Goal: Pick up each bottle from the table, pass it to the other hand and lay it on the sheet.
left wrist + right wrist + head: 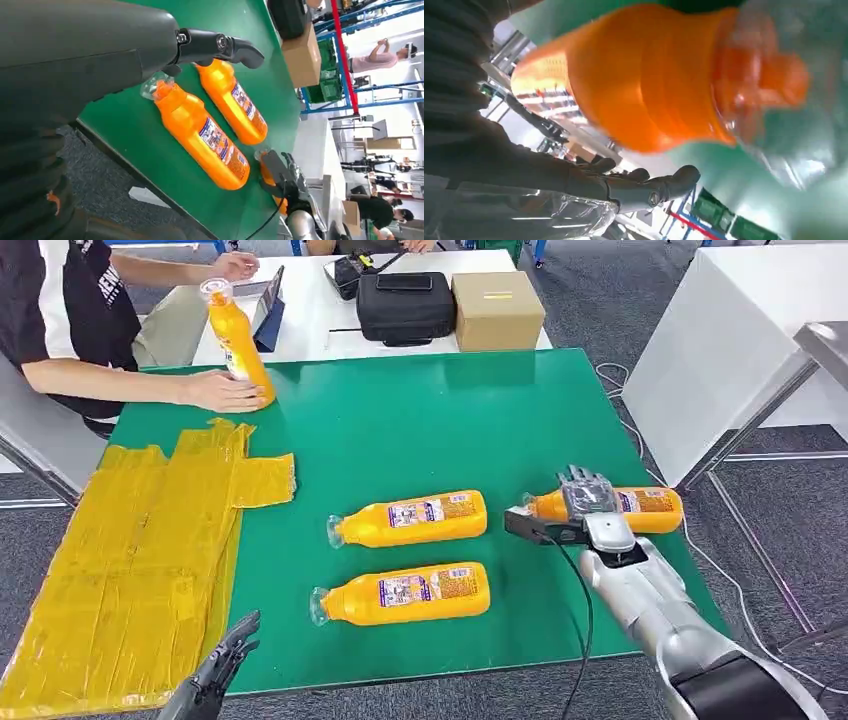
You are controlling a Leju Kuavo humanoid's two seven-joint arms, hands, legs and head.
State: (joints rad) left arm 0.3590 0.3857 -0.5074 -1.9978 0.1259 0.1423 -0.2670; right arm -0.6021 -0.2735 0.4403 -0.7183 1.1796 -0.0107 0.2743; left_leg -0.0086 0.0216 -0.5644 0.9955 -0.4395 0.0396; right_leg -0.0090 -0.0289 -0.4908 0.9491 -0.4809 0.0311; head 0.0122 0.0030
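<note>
Cardboard box (410, 519) beside black case (405, 306)

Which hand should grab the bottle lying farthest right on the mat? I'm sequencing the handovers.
The right hand: it already lies over that bottle, fingers across its neck end. The left hand is raised at the mat's near edge beside the yellow sheet, well away from it.

Bright, even overhead light, soft shadows; the right wrist view is blurred (close-up, glare patches).
</note>
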